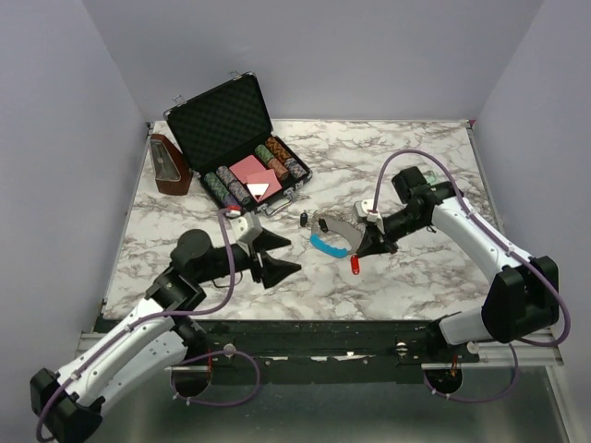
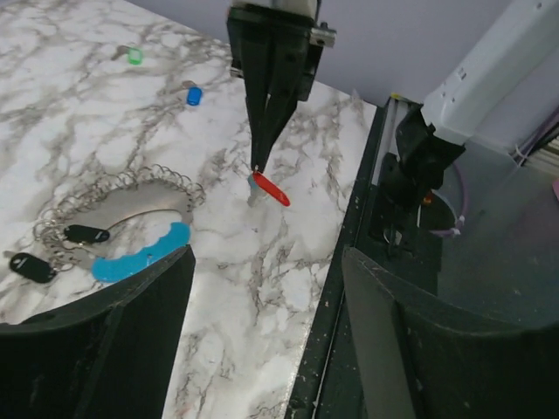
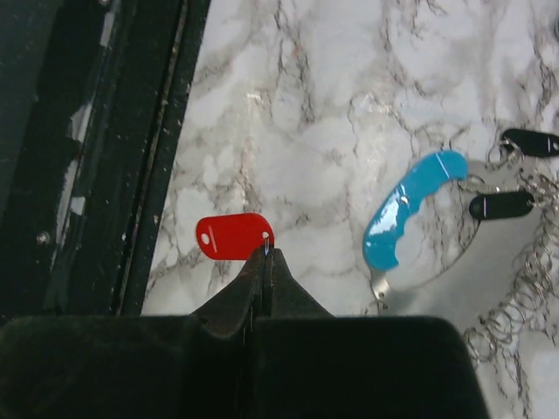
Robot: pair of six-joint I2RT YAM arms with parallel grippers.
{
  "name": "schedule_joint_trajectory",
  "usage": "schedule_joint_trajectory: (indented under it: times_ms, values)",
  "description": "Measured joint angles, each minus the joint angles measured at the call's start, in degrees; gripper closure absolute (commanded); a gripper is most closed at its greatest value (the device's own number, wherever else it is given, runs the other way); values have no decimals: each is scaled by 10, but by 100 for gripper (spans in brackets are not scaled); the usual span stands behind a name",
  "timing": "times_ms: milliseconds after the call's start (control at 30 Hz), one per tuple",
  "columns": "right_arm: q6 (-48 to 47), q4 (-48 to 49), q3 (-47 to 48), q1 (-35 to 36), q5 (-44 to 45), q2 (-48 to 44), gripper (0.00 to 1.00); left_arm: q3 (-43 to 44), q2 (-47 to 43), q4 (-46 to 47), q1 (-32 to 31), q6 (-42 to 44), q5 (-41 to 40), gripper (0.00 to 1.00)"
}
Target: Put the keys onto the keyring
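Note:
A small red key point(image 3: 234, 236) hangs well above the marble, pinched at its ring end by my right gripper point(image 3: 266, 255), which is shut on it. In the top view the red key point(image 1: 355, 265) sits below the right gripper point(image 1: 362, 247). The keyring point(image 2: 131, 188), a silver coil with a blue curved section point(image 2: 140, 255) and black clips point(image 2: 86, 234), lies flat just left of that key. A blue key point(image 2: 194, 96) lies farther back on the table. My left gripper point(image 1: 280, 257) stands open and holds nothing, a short way left of the keyring point(image 1: 328, 235).
An open black case point(image 1: 240, 138) of poker chips stands at the back left, with a brown holder point(image 1: 171, 166) beside it. A small green tag point(image 2: 134, 55) lies beyond the blue key. The table's front edge point(image 2: 349, 227) runs close to the red key.

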Motion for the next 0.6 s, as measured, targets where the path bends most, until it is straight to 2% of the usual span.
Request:
schedule_joint_trajectory:
  times_ms: [67, 233, 333, 467, 533, 600]
  values:
    - [21, 10, 0, 19, -23, -7, 99, -12, 18, 15, -60, 8, -31, 30]
    - [54, 23, 0, 41, -81, -7, 99, -31, 92, 54, -154, 19, -102, 33]
    - [68, 31, -2, 44, -91, -7, 99, -36, 136, 87, -188, 20, -129, 35]
    - [79, 39, -7, 45, -100, -9, 99, -33, 188, 136, -202, 11, -143, 34]
    - [86, 45, -11, 45, -103, -12, 99, -29, 216, 151, -205, 2, -146, 21]
    - [93, 52, -14, 45, -104, -13, 99, -21, 248, 165, -210, -14, -148, 20]
